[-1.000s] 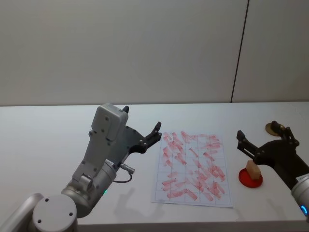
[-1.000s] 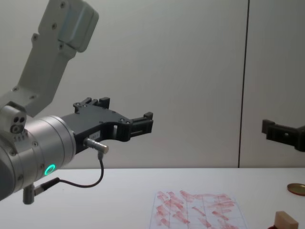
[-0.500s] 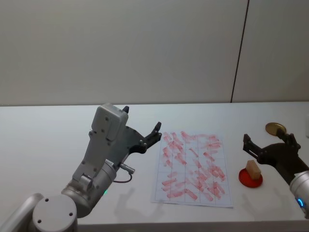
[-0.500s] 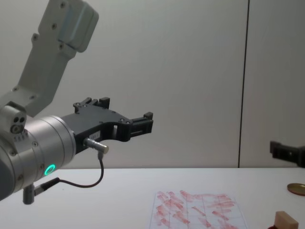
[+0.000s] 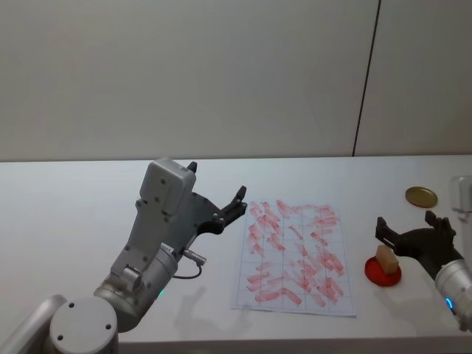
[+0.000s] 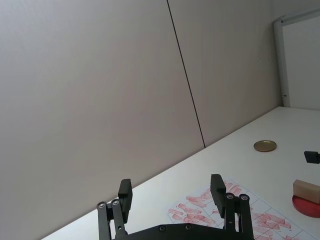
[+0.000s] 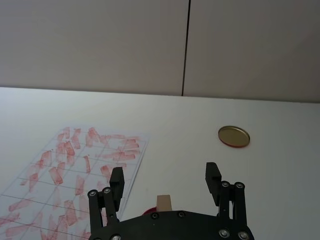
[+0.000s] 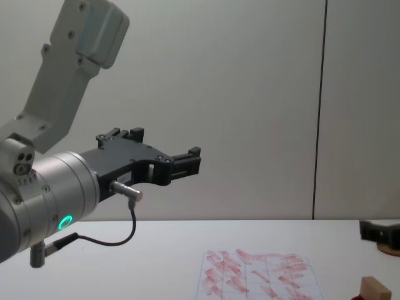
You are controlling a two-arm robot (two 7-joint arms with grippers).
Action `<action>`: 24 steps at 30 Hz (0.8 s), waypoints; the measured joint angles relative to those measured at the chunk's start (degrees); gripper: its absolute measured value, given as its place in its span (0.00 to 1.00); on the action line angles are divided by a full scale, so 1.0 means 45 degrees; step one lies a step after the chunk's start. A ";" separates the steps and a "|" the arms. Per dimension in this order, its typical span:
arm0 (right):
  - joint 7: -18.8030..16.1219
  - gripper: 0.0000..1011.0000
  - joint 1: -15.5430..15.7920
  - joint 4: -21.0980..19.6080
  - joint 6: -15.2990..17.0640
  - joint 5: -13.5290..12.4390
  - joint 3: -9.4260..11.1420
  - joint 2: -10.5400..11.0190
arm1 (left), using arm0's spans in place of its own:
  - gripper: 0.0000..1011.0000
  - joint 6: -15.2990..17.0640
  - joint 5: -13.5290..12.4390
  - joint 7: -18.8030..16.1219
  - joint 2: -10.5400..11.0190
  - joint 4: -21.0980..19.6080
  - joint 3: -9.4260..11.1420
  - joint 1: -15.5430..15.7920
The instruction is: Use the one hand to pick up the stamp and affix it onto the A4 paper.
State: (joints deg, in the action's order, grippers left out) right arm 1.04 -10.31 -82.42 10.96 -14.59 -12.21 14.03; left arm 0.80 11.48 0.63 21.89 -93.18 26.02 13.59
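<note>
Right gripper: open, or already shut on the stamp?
Open. The right gripper has its fingers wide apart; the stamp stands ungripped on the red pad.

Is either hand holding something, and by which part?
Nothing is held. The right hand is open near the stamp; the left hand is open too.

A4 paper (image 5: 293, 254) on the table (image 5: 74, 221); stamp (image 5: 385, 257) just right of it, seemingly on a pad (image 5: 376, 275); disc (image 5: 420, 196) behind

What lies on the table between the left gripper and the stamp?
The paper lies flat between the left gripper and the stamp, as the head view shows.
</note>
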 joint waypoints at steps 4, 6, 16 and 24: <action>0.0047 0.99 -0.0332 0.0641 0.0200 0.0029 -0.0008 -0.0163 | 0.98 0.0000 0.0000 0.0000 0.0000 0.0000 0.0000 0.0000; 0.0054 0.99 -0.0437 0.0868 0.0268 0.0029 -0.0011 -0.0219 | 0.98 0.0000 0.0000 0.0000 0.0000 0.0000 0.0000 -0.0001; 0.0099 0.99 -0.0951 0.2058 0.0702 -0.0129 -0.0021 -0.0494 | 0.98 0.0000 0.0000 0.0000 0.0000 0.0000 0.0000 0.0000; 0.0088 0.99 -0.1283 0.2968 0.0929 -0.0234 -0.0024 -0.0677 | 0.98 -0.0001 0.0000 0.0000 0.0000 0.0000 0.0000 0.0000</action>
State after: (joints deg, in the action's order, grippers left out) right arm 1.43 -16.09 -69.06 15.14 -15.65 -12.32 10.98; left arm 0.79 11.48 0.63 21.90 -93.17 26.03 13.59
